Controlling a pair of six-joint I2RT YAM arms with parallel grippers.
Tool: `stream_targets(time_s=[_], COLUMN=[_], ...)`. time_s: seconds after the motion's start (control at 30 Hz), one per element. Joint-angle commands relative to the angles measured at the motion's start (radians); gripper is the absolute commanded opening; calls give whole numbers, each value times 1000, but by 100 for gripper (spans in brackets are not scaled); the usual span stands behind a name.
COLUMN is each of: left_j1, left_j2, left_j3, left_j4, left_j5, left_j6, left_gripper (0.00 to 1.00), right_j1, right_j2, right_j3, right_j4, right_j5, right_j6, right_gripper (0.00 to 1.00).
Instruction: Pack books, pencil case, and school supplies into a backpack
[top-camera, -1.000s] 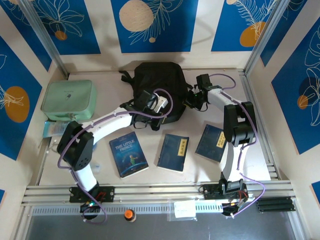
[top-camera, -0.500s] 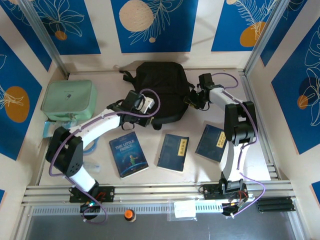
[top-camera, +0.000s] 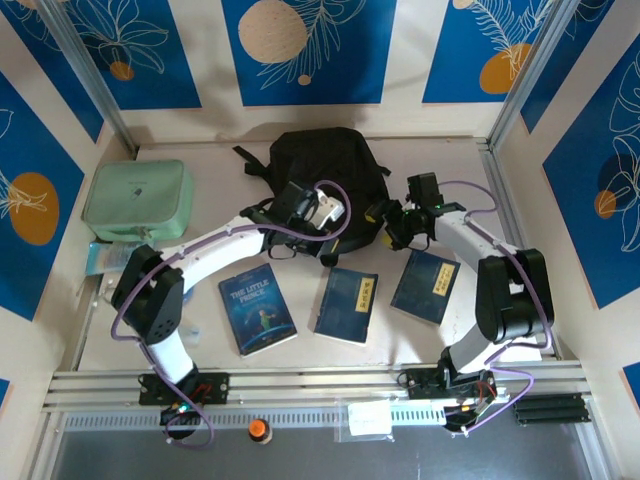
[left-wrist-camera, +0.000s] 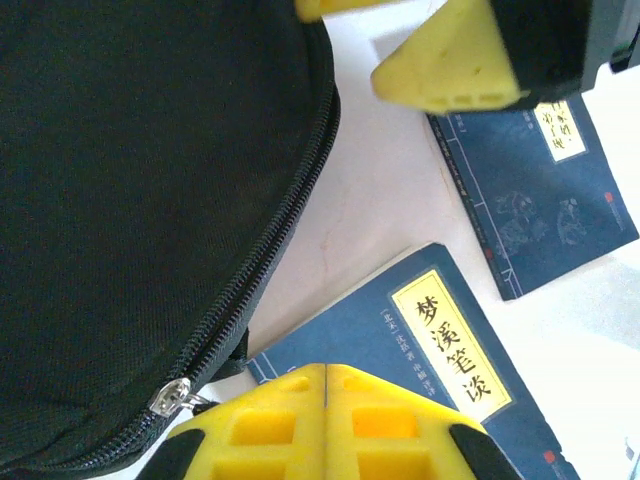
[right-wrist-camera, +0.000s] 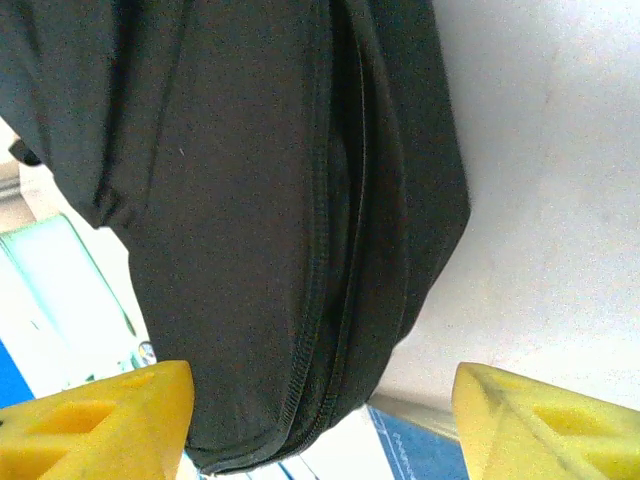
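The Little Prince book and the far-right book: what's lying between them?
Another dark blue book with a yellowish label, flat on the table, apart from the Little Prince book and the right one; the top view shows it.
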Motion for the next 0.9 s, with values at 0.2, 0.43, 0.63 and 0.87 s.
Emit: stream_targets(time_s=[0.2,0.43,0.63,0.87], left_j1=[-3,-3,-1,13], left_j2=[-20,-69,-85,-91], left_j3=[-30,-63,2,-32], left_j4=[-36,-89,-324,-342], left_j5=[-19,-116,-375,-461], left_j6=[42,50,-15,-36], left_gripper=[0,0,0,0], right_j1=[57,86,89,102], right_j2=[83,112,100,90], right_j3=[13,32,20,34], right_j4=[91,83,49,11], right_j5=[-30,38,94,154], right_j6=[120,124,114,102], right_gripper=[61,27,11,6])
